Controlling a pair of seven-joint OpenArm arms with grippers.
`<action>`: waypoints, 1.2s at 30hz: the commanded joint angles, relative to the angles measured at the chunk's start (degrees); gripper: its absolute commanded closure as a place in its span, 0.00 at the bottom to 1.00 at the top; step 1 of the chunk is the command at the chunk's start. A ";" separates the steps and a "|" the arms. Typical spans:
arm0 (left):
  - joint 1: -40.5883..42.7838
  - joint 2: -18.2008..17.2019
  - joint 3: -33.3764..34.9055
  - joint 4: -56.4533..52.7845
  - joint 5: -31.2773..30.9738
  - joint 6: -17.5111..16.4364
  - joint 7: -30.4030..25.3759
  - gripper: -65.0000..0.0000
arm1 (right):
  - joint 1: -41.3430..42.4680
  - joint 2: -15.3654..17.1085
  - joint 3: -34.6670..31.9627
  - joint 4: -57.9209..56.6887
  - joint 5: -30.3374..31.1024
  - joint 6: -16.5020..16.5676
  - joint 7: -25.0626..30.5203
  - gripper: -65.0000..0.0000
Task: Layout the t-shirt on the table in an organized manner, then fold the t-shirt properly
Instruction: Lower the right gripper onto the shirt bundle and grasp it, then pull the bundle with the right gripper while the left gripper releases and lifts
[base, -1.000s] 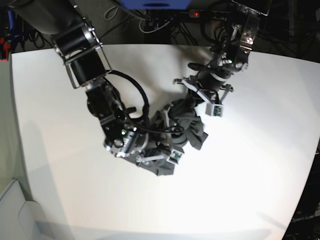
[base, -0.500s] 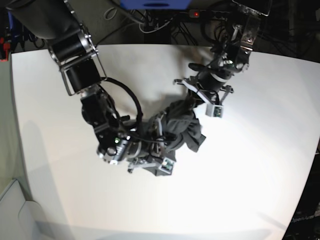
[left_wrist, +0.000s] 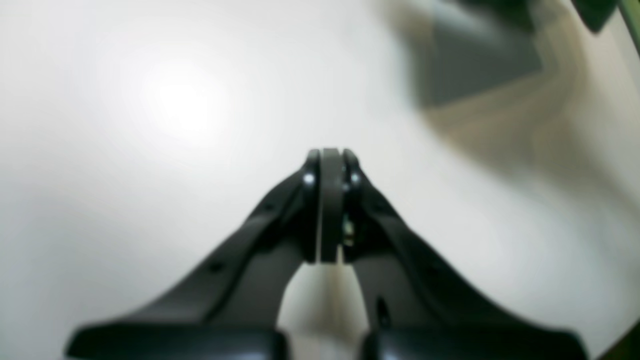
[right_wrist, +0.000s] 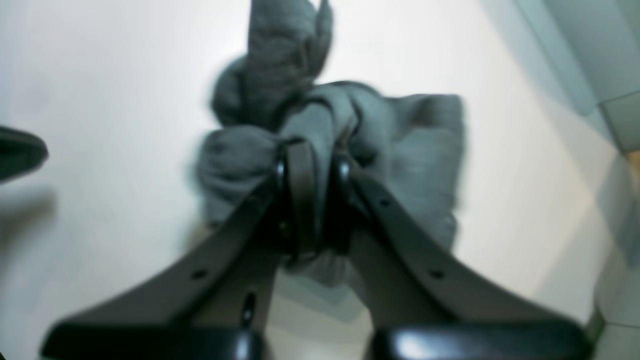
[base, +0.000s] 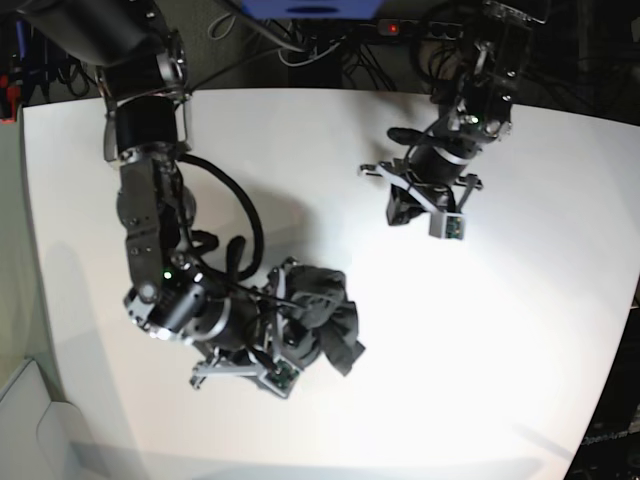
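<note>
The t-shirt (base: 318, 318) hangs in a dark bunch above the table (base: 500, 380), toward my right arm's side. My right gripper (right_wrist: 312, 165) has its fingers clamped on a fold of it; the left gripper (left_wrist: 330, 167), fingers pressed together and empty, hangs well apart. I judge the cloth soft, light and limp — best taken at a hem or shoulder edge.

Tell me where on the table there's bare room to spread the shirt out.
Bare table runs wide between the bunched t-shirt and the edge below the left claw, which is shut on nothing. More bare top lies between both arms toward the far edge. It is crowded around the right claw, shut on the t-shirt.
</note>
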 joint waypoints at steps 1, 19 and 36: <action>-0.19 -0.04 0.08 1.31 -0.24 -0.43 -0.83 0.99 | 1.59 -0.28 0.20 2.45 0.75 -0.16 1.36 1.00; -0.10 -0.12 -0.01 1.40 -0.33 -0.60 -0.92 0.99 | -4.56 -2.66 -0.24 13.17 1.02 -0.16 -8.66 1.00; 0.78 -0.39 -0.18 4.30 -0.07 -0.60 -0.92 0.99 | -2.37 -5.65 -7.45 11.94 1.02 -0.16 -10.77 1.00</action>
